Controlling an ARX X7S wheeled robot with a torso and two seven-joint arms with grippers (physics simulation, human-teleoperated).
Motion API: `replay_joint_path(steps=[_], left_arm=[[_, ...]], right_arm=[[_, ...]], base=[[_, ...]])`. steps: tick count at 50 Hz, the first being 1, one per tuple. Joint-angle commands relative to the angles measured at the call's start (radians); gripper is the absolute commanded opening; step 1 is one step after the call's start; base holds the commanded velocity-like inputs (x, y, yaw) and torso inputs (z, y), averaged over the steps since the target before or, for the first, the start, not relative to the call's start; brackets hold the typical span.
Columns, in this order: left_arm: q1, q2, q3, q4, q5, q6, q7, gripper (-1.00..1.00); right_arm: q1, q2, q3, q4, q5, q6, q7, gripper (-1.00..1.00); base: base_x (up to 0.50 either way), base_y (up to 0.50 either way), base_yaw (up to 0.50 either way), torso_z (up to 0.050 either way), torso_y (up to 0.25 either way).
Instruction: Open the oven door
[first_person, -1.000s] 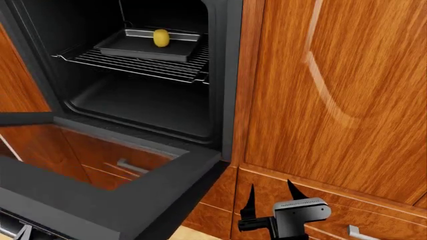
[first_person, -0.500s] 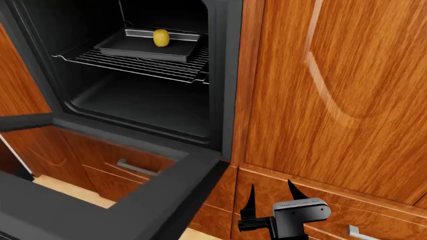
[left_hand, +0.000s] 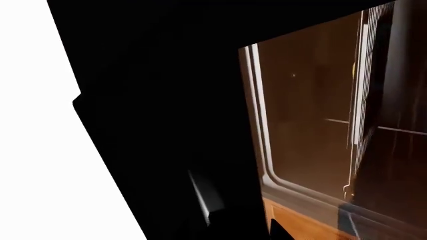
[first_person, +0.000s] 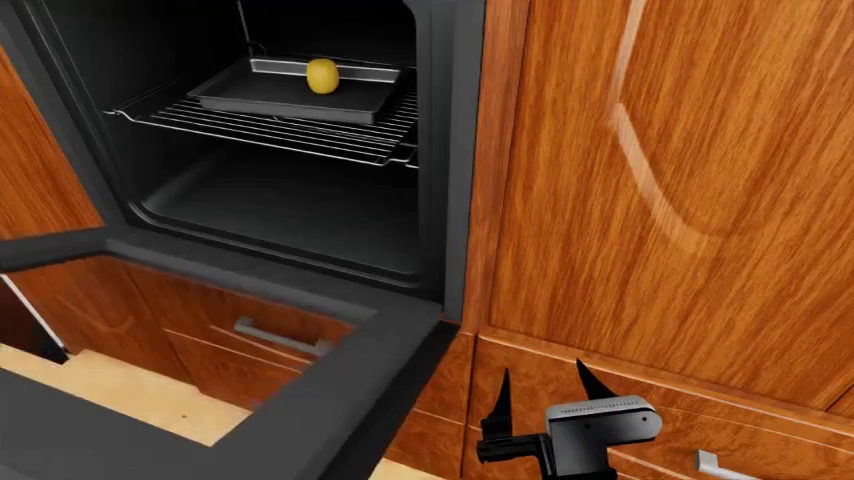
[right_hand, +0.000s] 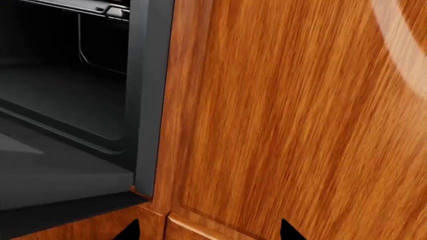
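Observation:
The oven door (first_person: 350, 372) hangs open, swung down and out from the oven cavity (first_person: 280, 200). Its black frame fills the head view's lower left, and wooden drawer fronts and floor show through its glass. Seen from the left wrist, the door's black frame (left_hand: 160, 125) fills most of the picture, with a grey glint of the bar handle (left_hand: 203, 197) on it. Only one dark fingertip (left_hand: 279, 232) of my left gripper (left_hand: 208, 234) shows; the rest is lost in black. My right gripper (first_person: 541, 393) stands open and empty before the wooden drawer front (first_person: 694, 430), right of the door.
Inside the oven a wire rack (first_person: 294, 128) carries a dark baking tray (first_person: 267, 92) with a small yellow object (first_person: 322, 75). A tall reddish cabinet door (first_person: 681, 180) fills the right. A drawer handle (first_person: 721, 466) sits beside the right gripper.
The oven door has swung further down: its near edge has dropped out of the head view's bottom, and more floor shows through the glass. The right gripper has not moved.

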Motion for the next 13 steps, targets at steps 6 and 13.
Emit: replay_joint_path(steps=[6,13], left_arm=[[0.008,0.085,-0.265,-0.178,0.103,0.14,-0.073,-1.0],[-0.008,0.142,-0.362,-0.244,0.194,0.224,-0.076,-1.0]], right_arm=[[0.0,0.002,-0.002,0.0,-0.001,-0.002,0.006,1.0],[-0.001,0.004,-0.004,-0.007,-0.001,0.005,0.008,1.0]], base=[[0.0,0.0,0.01,0.0,0.0],[0.0,0.0,0.01,0.001,0.001]])
